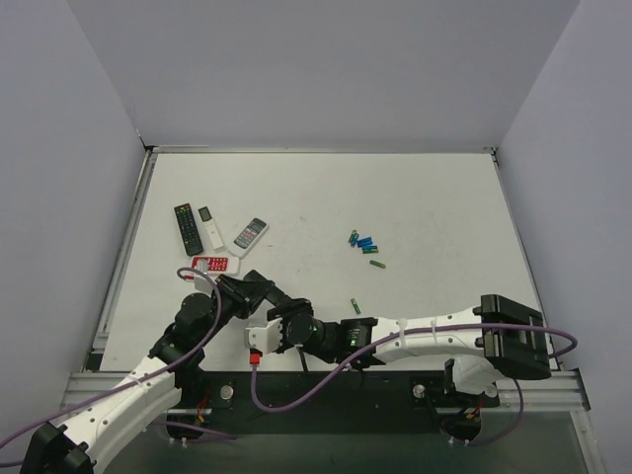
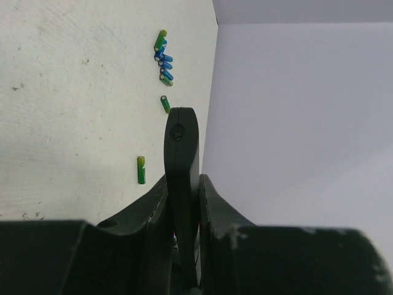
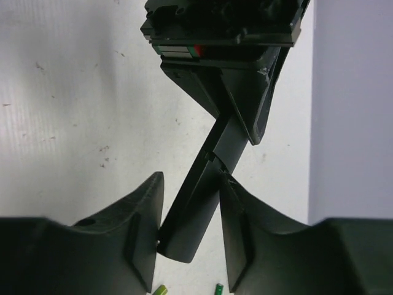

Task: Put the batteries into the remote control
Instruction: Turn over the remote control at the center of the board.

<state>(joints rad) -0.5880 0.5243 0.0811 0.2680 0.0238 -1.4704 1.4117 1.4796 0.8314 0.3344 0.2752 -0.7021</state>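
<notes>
The white surface [image 1: 434,207] fills the overhead view, and both arms are folded in at its lower centre. The left end effector [image 2: 184,179] is clamped together on the remote control [image 2: 182,153], a slim black bar that is held on edge and raised off the surface, left of centre and low in the overhead view. The right end effector [image 3: 191,179] is placed around the bar's other end. Its jaws are set close on either side, but whether they press or merely flank cannot be told.

At the upper left of the overhead view lie a black buttoned remote [image 1: 188,228], a narrow white remote [image 1: 208,228], a white-and-grey remote [image 1: 251,233] and a red-and-white remote [image 1: 212,265]. The batteries [image 1: 364,243], a blue and green cluster, lie right of centre, with a single green cell [image 1: 355,305] nearer the arms. No orange-red cell can be made out.

The step in hand is judged to be two-armed handling of the remote control to reach its battery bay, and whether a cell is already seated is hidden. Next, a firm hold by the right end effector is called for before the left one lets go, and the bay side must be turned upward so that a cell can be fetched and pressed in
</notes>
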